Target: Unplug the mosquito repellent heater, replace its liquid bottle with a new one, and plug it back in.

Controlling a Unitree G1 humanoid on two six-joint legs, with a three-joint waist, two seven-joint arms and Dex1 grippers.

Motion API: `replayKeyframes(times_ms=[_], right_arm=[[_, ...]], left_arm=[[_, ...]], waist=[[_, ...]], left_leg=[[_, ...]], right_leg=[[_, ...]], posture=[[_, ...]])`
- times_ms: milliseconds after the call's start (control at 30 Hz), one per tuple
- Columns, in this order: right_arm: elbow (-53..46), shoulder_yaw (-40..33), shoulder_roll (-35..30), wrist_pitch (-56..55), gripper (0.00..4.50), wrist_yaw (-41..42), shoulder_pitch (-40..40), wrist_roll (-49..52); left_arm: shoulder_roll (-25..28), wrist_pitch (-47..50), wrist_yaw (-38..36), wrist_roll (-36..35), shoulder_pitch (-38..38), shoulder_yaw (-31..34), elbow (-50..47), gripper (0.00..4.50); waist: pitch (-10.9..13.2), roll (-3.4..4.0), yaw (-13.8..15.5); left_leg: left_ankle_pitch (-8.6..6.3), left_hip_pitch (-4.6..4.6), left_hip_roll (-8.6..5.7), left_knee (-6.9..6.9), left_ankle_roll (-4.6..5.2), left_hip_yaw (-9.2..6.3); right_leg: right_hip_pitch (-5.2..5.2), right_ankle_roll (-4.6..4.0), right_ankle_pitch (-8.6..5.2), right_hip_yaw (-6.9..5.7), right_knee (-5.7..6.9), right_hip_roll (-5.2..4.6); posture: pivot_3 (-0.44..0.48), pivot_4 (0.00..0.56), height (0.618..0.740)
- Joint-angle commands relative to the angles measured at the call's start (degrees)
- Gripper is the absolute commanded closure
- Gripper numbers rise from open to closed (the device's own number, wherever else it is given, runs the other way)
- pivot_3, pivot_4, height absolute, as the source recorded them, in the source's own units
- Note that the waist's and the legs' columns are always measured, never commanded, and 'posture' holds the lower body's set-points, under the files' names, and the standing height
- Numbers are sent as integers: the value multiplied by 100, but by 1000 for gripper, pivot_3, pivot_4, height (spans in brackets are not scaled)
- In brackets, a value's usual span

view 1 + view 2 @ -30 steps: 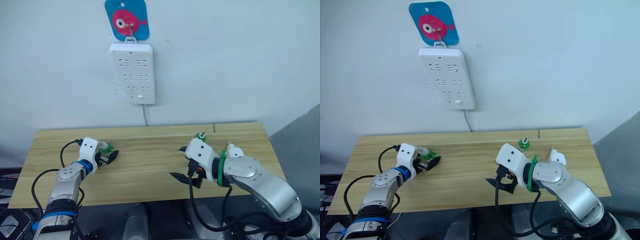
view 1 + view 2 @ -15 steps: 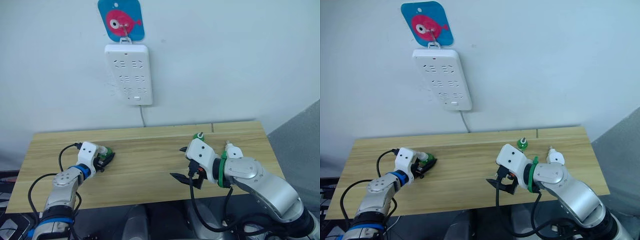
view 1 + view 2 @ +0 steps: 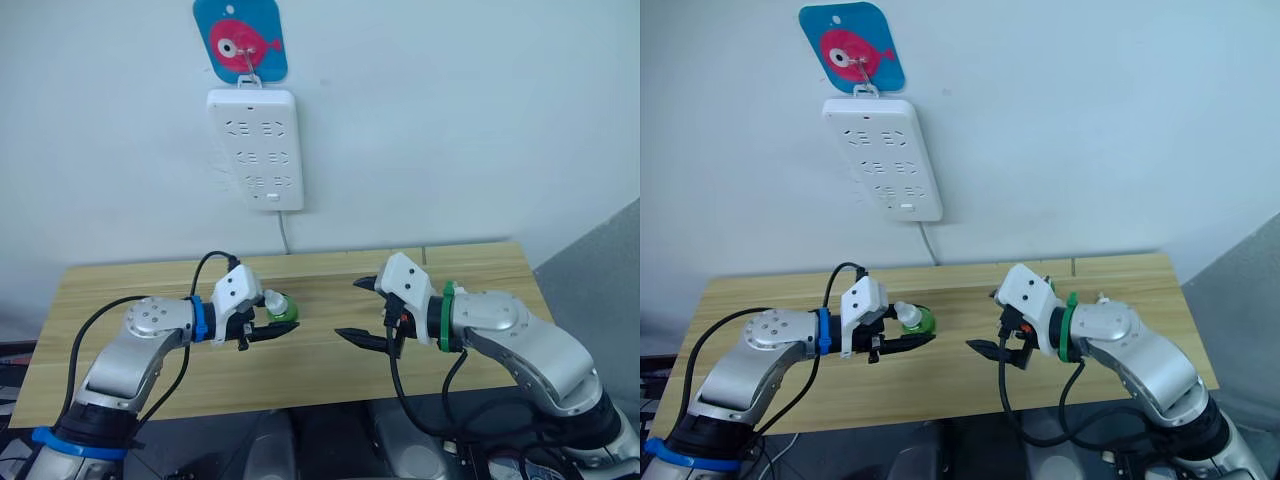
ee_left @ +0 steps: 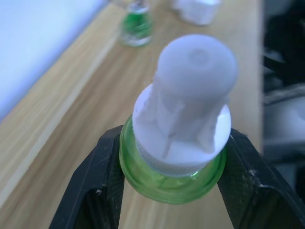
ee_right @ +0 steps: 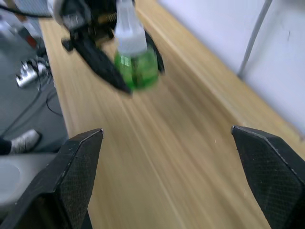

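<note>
Heater sits on the wooden table [image 3: 310, 285], far side from the wall power strip [image 3: 256, 148]; left gripper [image 3: 272, 325] clamps a green liquid bottle [image 4: 177, 138], offering it toward the wide-open, empty right gripper [image 3: 362, 312], probably for handover.

No readable text, brand or number; wall plaque [image 3: 240, 38] bears fish picture, no lettering

Silver-grey rounded arms carry white wrist blocks and black two-fingered tools: left tool [image 3: 272, 325] behind a blue ring, right tool [image 3: 368, 312] behind a green one; black cables loop alongside, apparently unclipped.
</note>
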Motion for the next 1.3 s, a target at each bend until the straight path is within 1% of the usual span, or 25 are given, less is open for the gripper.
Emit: replayKeyframes(times_ms=[33,133,167,200,300,400,633,833,933,1000,1100,1200,1300], right_arm=[[209,-190,445,424,0,0,-598,474],[453,-193,681,809,0,26,-946,736],[478,-191,702,863,0,27,-991,772],[487,-194,709,899,0,15,-1018,802],[666,-190,869,1079,0,-125,-1172,850],[848,-46,1093,1382,0,-37,-1366,1057],[1090,344,1258,901,0,-87,-1405,782],[1342,588,1332,445,0,-35,-1406,567],[1469,643,1375,286,619,-43,-1416,495],[1498,677,1342,213,1276,2,-1410,444],[1520,724,1289,123,2427,63,-1395,367],[1531,745,1266,55,3473,95,-1386,331],[1538,700,1320,38,3485,87,-1386,369]], left_arm=[[331,15,-631,30,-366,-370,-255,2248],[439,-48,-855,119,-602,-566,-200,2248],[443,-39,-876,118,-630,-582,-191,2248],[446,-36,-888,117,-644,-591,-184,2248],[423,12,-951,110,-741,-611,-180,2248],[338,-117,-940,184,-863,-654,-130,2248],[199,-190,-859,167,-962,-608,-45,2248],[163,-82,-843,53,-1036,-524,-74,2248],[180,-38,-851,20,-1049,-515,-107,2248],[181,-11,-845,-6,-1054,-501,-126,2248],[164,23,-824,-35,-1063,-476,-147,2248],[141,46,-796,-66,-1067,-454,-144,2248],[72,162,-708,-189,-1075,-342,-84,2248]], waist=[[-6,-1,-21],[-57,6,-27],[-112,7,-29],[-128,6,-43],[-147,5,-58],[-154,6,-81],[-218,11,-100],[-299,10,-109],[-320,11,-110],[-324,12,-110],[-346,12,-110],[-357,13,-111],[-375,13,-113]], left_leg=[[0,-1,-1,0,-1,-2],[11,-21,1,1,-17,-13],[19,-37,1,1,-31,-18],[23,-76,3,3,-35,-23],[24,-100,3,10,-36,-39],[25,-123,-1,45,-36,-66],[35,-120,-9,68,-26,-95],[60,-117,-10,68,-33,-114],[65,-116,-12,69,-30,-116],[67,-114,-13,69,-31,-118],[69,-111,-14,69,-31,-120],[70,-106,-14,69,-31,-119],[73,-100,-14,70,-32,-119]], right_leg=[[-1,-2,1,-2,2,0],[-24,-11,7,-14,9,1],[-39,-12,7,-21,9,1],[-78,-13,7,-28,13,0],[-88,-13,7,-47,11,-7],[-89,-13,7,-72,26,-6],[-90,-13,7,-89,88,-3],[-91,-20,11,-100,107,4],[-91,-22,13,-101,115,4],[-91,-22,13,-101,122,4],[-91,-22,13,-102,130,4],[-91,-22,13,-101,137,4],[-91,-22,13,-101,146,4]], posture=[[-176,148,740],[-177,141,740],[-177,141,740],[-177,141,740],[-179,134,740],[-169,125,740],[-160,120,740],[-154,118,740],[-150,116,740],[-147,115,740],[-145,114,740],[-144,110,740],[-145,104,740]])
